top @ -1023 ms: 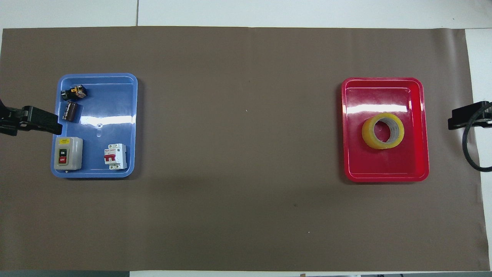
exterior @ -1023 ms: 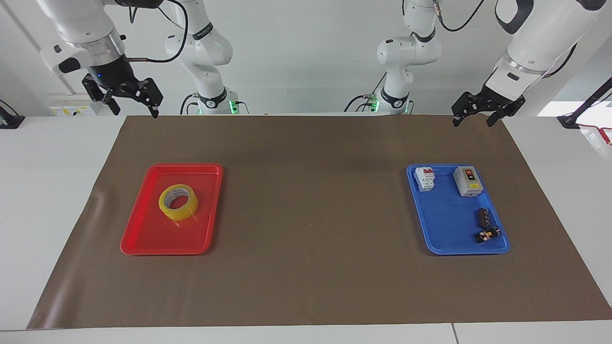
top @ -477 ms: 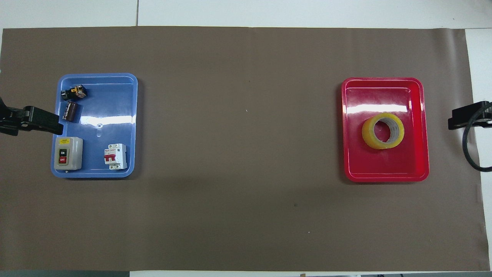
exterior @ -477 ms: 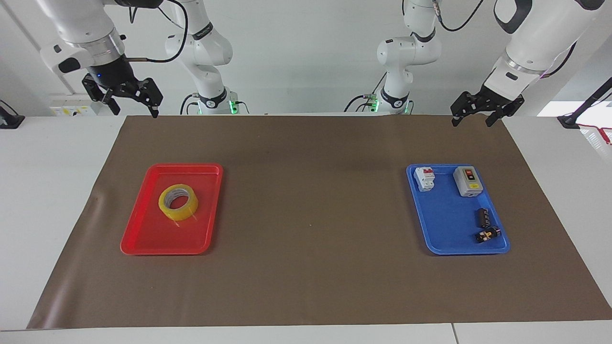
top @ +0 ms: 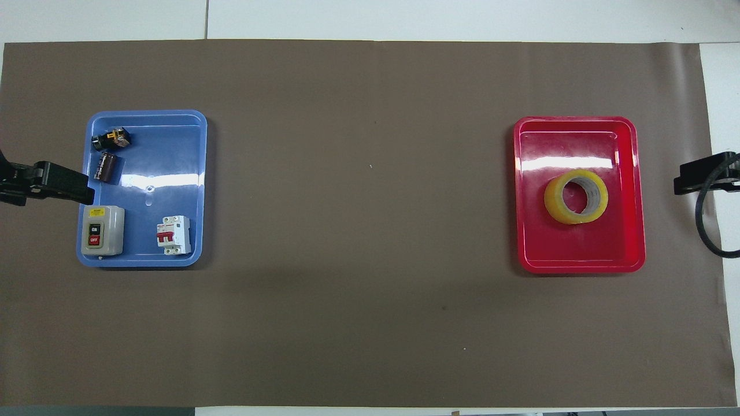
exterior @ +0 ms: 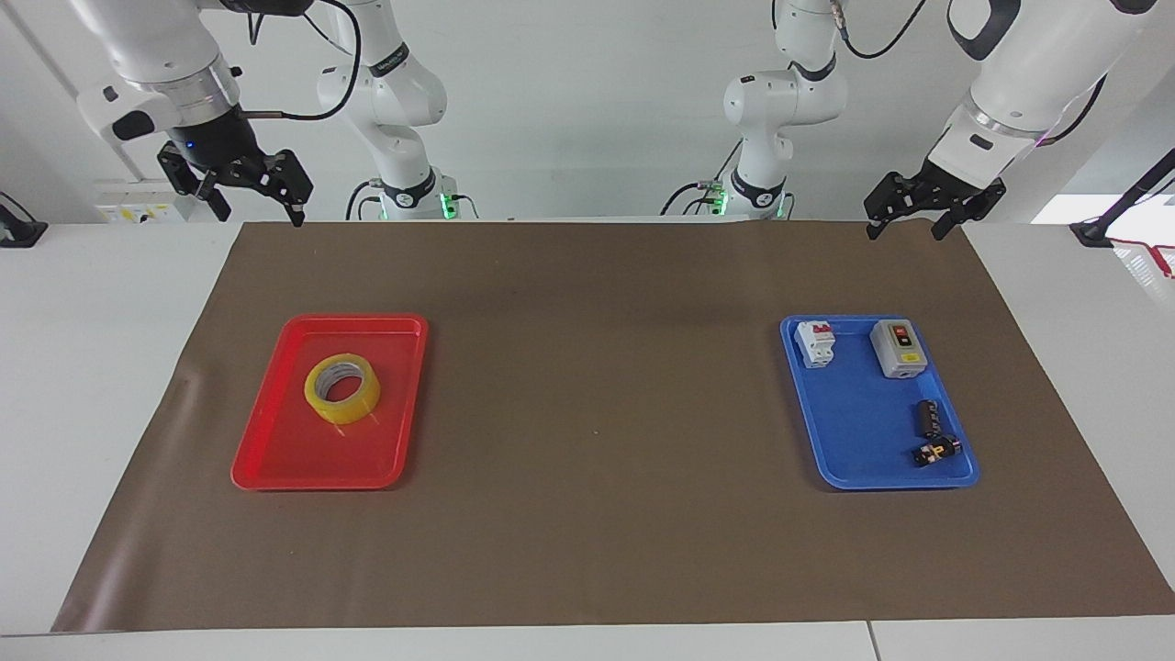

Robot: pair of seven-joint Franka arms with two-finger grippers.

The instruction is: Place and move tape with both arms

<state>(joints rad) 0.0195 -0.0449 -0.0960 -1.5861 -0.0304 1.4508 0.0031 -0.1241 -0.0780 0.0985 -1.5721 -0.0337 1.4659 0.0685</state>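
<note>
Tape (exterior: 342, 389) flat in red tray (exterior: 275, 459), toward right arm's end of brown mat (exterior: 597, 459). Right gripper (exterior: 246, 188) raised by middle of mat's right edge, fingers apart, empty. Left gripper (exterior: 923, 207) raised near blue tray (exterior: 854, 459), fingers apart, empty.

Both arms are big, white and round, with dark grey caps on the joints. Black cables loop around them. A silver ring sits above each black, claw-like gripper. Small green lights glow at the bases.
</note>
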